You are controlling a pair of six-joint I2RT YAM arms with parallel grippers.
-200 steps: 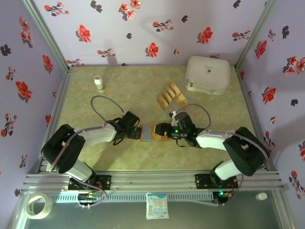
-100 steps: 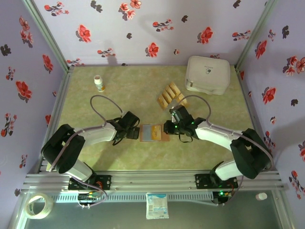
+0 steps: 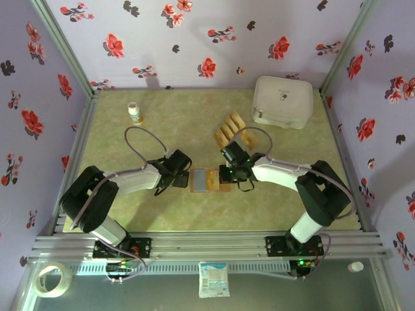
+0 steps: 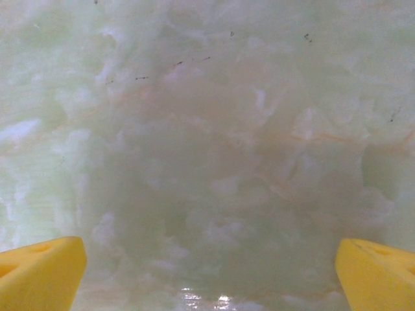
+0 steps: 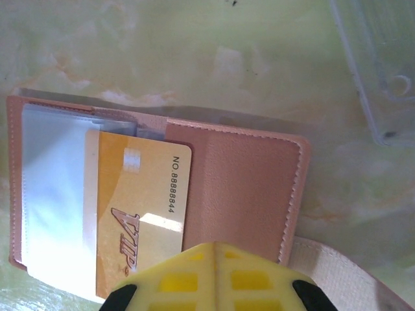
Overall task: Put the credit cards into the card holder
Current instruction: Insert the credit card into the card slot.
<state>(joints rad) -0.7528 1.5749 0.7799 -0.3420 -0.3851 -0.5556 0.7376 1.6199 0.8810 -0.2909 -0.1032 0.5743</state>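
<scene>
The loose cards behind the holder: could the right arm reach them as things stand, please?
Probably yes: the cards lie just beyond the right arm, with nothing lying between or on them.

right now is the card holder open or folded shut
Open: the card holder lies spread flat, clear sleeves showing, with a credit card lying across its inside.

Lilac flowered walls (image 3: 194,39), green marbled table (image 3: 181,116), metal rails (image 3: 207,245)
</scene>
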